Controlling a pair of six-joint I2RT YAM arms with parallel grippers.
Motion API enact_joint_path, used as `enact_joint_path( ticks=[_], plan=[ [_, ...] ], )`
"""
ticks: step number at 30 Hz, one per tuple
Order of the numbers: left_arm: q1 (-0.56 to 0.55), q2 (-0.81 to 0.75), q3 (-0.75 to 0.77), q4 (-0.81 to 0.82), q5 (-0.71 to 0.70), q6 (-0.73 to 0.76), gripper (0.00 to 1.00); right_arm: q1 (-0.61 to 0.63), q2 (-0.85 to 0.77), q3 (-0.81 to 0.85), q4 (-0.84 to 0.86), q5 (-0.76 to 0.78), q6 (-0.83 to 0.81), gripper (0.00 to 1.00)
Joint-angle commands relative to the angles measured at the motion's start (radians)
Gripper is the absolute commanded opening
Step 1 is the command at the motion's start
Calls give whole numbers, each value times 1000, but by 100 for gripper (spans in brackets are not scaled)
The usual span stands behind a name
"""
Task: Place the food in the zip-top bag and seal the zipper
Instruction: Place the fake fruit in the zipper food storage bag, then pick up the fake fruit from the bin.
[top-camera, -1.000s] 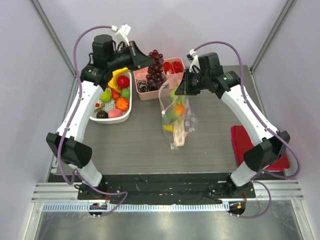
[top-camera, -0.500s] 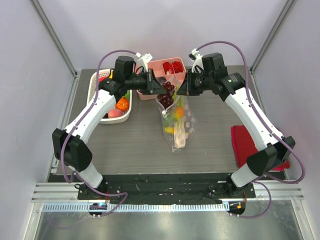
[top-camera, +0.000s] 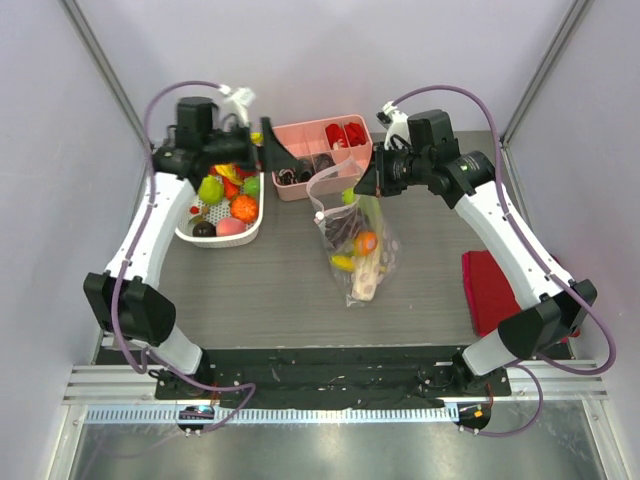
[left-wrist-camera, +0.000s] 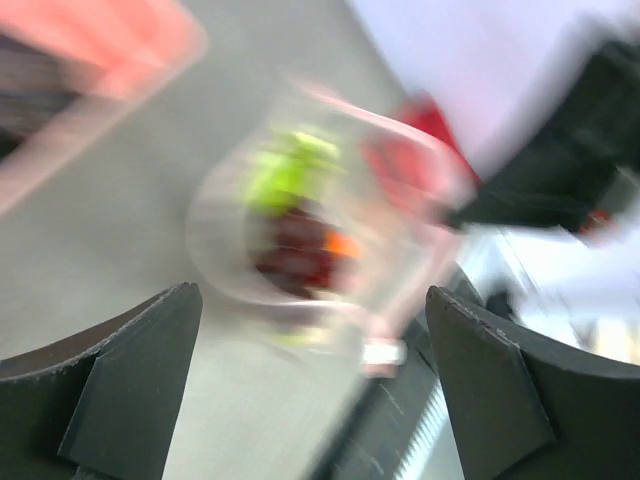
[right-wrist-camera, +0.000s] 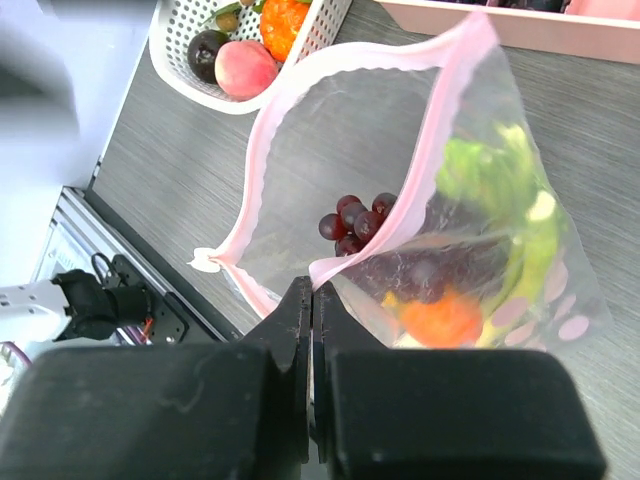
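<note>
Mid-worktop, the clear, crinkly zip-top bag (top-camera: 383, 250) slumps with its mouth gaping; grapes (right-wrist-camera: 355, 222), an orange fruit (top-camera: 366, 243) and the leek (right-wrist-camera: 505, 190) lie inside. The right jaws pinch its pink zipper (right-wrist-camera: 440, 130) tight. Near the far edge, the left jaws gape empty beside the white basket (top-camera: 258, 222).

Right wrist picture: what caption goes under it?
Shut fingers pinch the zipper of the open zip-top bag; grapes, orange fruit and leek inside.

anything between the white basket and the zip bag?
Nothing. The top view shows only bare grey tabletop between the white basket and the zip-top bag. The right wrist view shows the same bare stretch.
</note>
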Motion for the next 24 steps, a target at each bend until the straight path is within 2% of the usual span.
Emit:
enact_joint_path(
  ticks=[1, 2, 5, 7, 11, 16, 19, 24],
  plan=[
    [169, -66, -68, 108, -182, 5, 97, -1, -54, -5, 63, -13, -32, 1],
    [185, -49, -76, 99, -277, 24, 96, 1, -52, -5, 63, -15, -34, 1],
    [232, 0, -79, 41, -429, 111, 92, -1, -50, -7, 67, -12, -32, 1],
    [263, 52, -83, 22, -474, 165, 90, 1, -50, -5, 69, -8, -32, 1],
    [324, 138, -97, 87, -618, 223, 87, -1, -52, -7, 69, -2, -28, 1],
    [337, 318, 18, 64, -769, 381, 84, 1, -61, -13, 63, 8, -24, 1],
    [345, 397, 61, 62, -830, 424, 83, -1, -64, -12, 60, 16, -28, 1],
    [343, 503, 111, 88, -819, 460, 87, -1, -52, -1, 49, 22, -37, 1]
  ],
)
